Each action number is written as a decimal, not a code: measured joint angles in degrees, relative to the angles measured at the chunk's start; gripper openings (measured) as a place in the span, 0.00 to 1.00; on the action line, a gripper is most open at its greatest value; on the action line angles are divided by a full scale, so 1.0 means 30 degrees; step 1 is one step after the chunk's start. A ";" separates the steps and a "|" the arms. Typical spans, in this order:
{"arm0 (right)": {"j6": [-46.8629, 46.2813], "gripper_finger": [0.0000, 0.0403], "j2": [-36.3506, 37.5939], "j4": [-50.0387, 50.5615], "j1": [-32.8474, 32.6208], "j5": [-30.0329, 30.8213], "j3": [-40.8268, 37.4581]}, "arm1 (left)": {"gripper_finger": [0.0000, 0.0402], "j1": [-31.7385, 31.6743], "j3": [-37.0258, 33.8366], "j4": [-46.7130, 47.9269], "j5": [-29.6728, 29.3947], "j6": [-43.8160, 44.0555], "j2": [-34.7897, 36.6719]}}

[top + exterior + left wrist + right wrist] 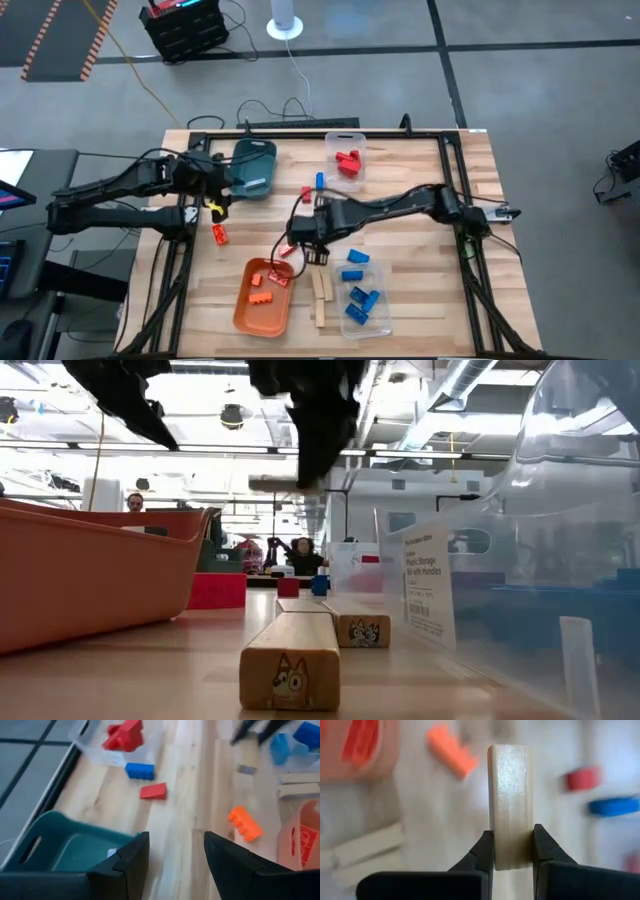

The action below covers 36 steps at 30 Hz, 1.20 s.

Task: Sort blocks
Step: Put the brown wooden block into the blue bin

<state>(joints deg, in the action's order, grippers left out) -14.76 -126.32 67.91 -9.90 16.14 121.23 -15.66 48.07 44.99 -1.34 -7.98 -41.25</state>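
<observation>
The light wooden table has pale planks and a thin black frame around it. A soft orange plastic tray sits near the front edge. A dark teal plastic tray with a handle hole sits near the back. One clear plastic bin is at the back, and another clear plastic bin with a white paper label is at the front. Black cables lie on the grey floor behind the table. A white round stand is there too. Far off in the room, two people are sitting.
</observation>
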 joint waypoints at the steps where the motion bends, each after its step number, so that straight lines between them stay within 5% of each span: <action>1: 0.0263 0.14 0.0239 -0.0223 0.0017 0.0837 0.0000 | 0.46 0.0000 -0.0397 -0.0549 0.0235 -0.0137 0.0007; 10: 0.4127 0.14 0.1059 -0.4302 0.0033 0.2594 0.0000 | 0.46 0.0120 -0.3336 -0.4820 0.2261 -0.0838 -0.0085; 21: 0.6453 0.14 0.0844 -0.7525 0.0875 0.2607 0.0000 | 0.46 0.2931 -0.3381 -0.7481 0.2845 -0.0086 -0.1865; 28: 0.6890 0.14 0.0844 -0.7813 0.1118 0.2178 0.0000 | 0.46 0.4047 -0.3373 -0.8448 -0.0915 -0.0105 -0.2717; 36: 0.6810 0.14 0.0844 -0.7769 0.1103 0.2155 0.0000 | 0.46 0.4110 -0.3373 -0.9505 -0.1197 -0.0438 -0.2871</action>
<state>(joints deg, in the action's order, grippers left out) 5.67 -123.79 44.60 -6.59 22.61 121.23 -3.33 37.95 16.47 -4.93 -9.29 -49.87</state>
